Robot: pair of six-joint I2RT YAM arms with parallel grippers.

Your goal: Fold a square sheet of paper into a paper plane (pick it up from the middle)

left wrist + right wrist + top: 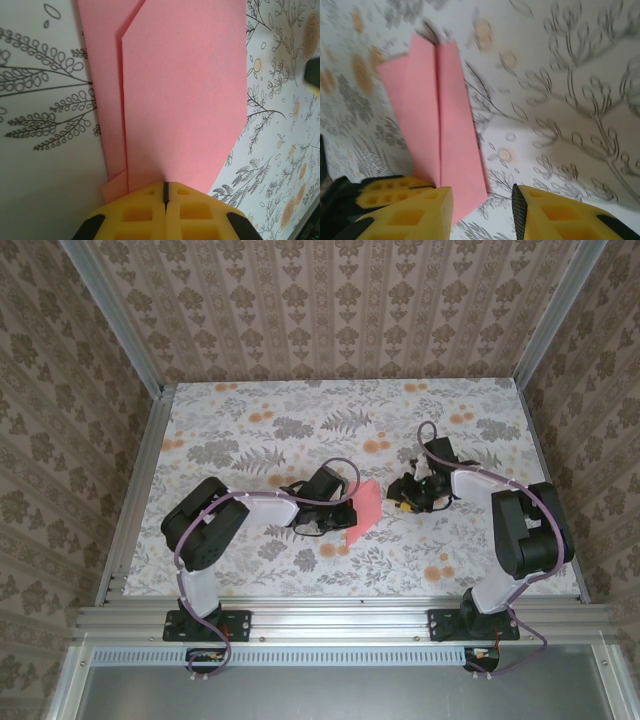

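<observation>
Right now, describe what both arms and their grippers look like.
The left arm and right arm have black joints, white links and looping purple cables. The left gripper and right gripper have blocky yellow fingers with square recesses and black trim.

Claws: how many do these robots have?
2. The left claw is shut on the pink paper mid-table; the right claw is open beside it.

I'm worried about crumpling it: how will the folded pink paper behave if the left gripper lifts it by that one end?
The paper plane is a thin layered sheet, so it is probably very light, and its free end may droop beyond the left gripper pinching one end. The long crease likely stiffens it lengthwise. Pushed, it would probably slide, not roll.
</observation>
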